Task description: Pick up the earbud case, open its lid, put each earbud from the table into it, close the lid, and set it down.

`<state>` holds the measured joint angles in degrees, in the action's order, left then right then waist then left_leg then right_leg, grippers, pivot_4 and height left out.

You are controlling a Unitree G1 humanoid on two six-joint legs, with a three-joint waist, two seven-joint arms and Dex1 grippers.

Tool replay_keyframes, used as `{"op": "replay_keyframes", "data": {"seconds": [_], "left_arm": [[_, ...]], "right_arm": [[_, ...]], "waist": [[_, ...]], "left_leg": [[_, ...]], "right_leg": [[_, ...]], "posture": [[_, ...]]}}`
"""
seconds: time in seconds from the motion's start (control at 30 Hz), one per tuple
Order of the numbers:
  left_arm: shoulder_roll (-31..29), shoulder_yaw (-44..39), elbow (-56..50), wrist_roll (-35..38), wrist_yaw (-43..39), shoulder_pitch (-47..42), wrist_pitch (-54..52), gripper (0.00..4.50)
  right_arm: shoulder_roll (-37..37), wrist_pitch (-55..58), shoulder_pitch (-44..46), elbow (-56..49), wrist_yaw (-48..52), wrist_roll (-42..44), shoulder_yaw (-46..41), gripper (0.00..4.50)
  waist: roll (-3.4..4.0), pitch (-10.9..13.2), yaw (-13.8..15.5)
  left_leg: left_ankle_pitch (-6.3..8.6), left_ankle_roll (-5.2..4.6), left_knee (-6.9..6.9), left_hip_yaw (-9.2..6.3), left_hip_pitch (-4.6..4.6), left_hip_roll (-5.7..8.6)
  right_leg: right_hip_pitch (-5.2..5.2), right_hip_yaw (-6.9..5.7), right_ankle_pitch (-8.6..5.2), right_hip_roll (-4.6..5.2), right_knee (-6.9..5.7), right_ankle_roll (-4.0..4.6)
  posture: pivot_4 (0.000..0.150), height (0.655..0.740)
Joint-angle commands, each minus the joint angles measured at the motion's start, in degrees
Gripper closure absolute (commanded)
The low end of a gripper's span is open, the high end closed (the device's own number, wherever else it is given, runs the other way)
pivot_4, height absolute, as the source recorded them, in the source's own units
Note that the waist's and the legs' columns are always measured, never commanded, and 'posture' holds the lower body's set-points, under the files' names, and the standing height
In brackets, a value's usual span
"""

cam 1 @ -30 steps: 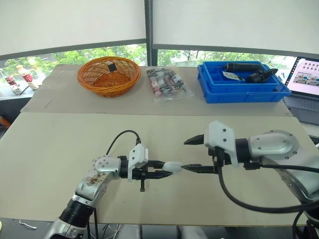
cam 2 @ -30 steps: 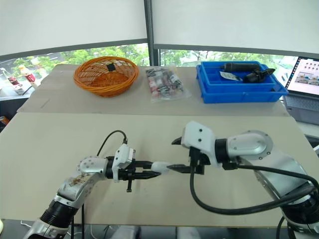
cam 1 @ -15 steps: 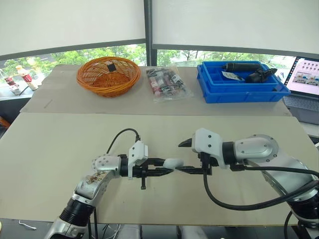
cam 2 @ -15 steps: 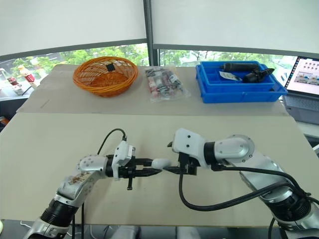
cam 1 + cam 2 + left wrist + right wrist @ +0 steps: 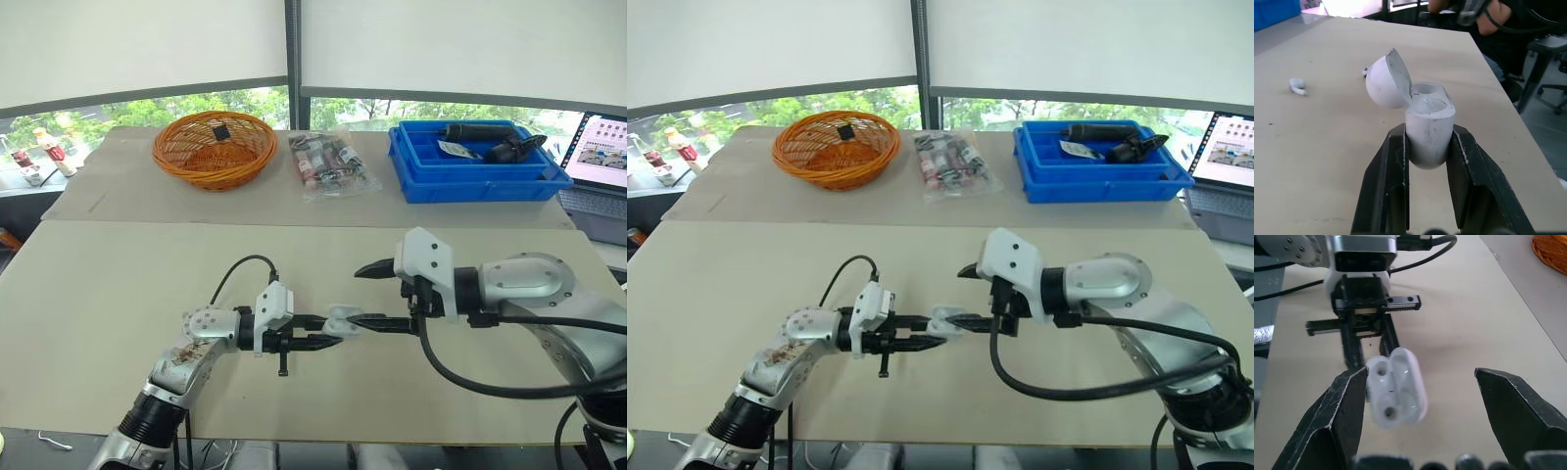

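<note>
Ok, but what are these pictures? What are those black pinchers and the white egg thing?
They belong to a robot with two arms. The two wide pictures come from cameras in its head, looking down at a table; the two close ones come from a camera on each wrist. Its left fingers pinch a white earbud case, with the lid flipped open. Its right fingers are spread open, one right beside the case. A small white earbud lies on the table. At the back sit an orange basket, a bag of small things and a blue bin.
</note>
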<state>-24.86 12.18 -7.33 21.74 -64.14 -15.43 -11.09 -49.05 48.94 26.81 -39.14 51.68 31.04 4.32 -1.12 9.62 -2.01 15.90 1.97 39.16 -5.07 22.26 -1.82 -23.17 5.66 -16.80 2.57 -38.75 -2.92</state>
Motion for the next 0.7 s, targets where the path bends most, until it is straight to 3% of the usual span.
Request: {"op": "replay_keyframes", "data": {"seconds": [0.03, 0.33, 0.57, 0.7], "left_arm": [[1.3, -3.6, 0.9, 0.4, 3.0, 1.1, 4.0, 3.96], [4.8, -9.9, 4.2, 0.1, 10.5, 4.3, 10.8, 3.96], [4.2, -12.8, 5.9, -0.3, 12.4, 5.8, 13.0, 3.96], [3.5, -13.7, 7.0, -0.3, 12.6, 6.0, 14.0, 3.96]], "right_arm": [[0.6, -7.5, -4.8, -1.8, -1.1, -1.4, -5.9, 0.66], [9.0, -20.8, -31.1, -1.8, -7.8, -5.6, -22.3, 0.66], [16.0, -38.4, -52.9, 8.6, -5.7, -11.0, -36.2, 0.66], [18.3, -44.6, -59.0, 14.2, -5.4, -13.0, -38.0, 0.66]], "waist": [[0.00, 0.0, 0.0], [-0.02, 0.0, 1.3], [0.00, 0.0, 1.3], [0.04, 0.0, 0.7]], "left_leg": [[0.00, 0.00, 0.01, 0.00, 0.00, 0.01], [0.00, 0.00, 0.02, 0.01, -0.02, 0.02], [-0.01, 0.01, 0.02, 0.03, -0.17, 0.07], [0.00, 0.01, -0.06, 0.06, -0.44, 0.00]], "right_leg": [[0.00, 0.00, 0.00, 0.00, 0.00, 0.00], [0.02, 0.01, 0.00, 0.01, -0.03, 0.00], [0.18, 0.03, 0.00, 0.04, -0.02, -0.01], [0.38, 0.04, -0.04, -0.02, -0.02, 0.05]], "posture": [[0.150, 0.6940], [0.150, 0.6940], [0.150, 0.6940], [0.150, 0.6940]]}}
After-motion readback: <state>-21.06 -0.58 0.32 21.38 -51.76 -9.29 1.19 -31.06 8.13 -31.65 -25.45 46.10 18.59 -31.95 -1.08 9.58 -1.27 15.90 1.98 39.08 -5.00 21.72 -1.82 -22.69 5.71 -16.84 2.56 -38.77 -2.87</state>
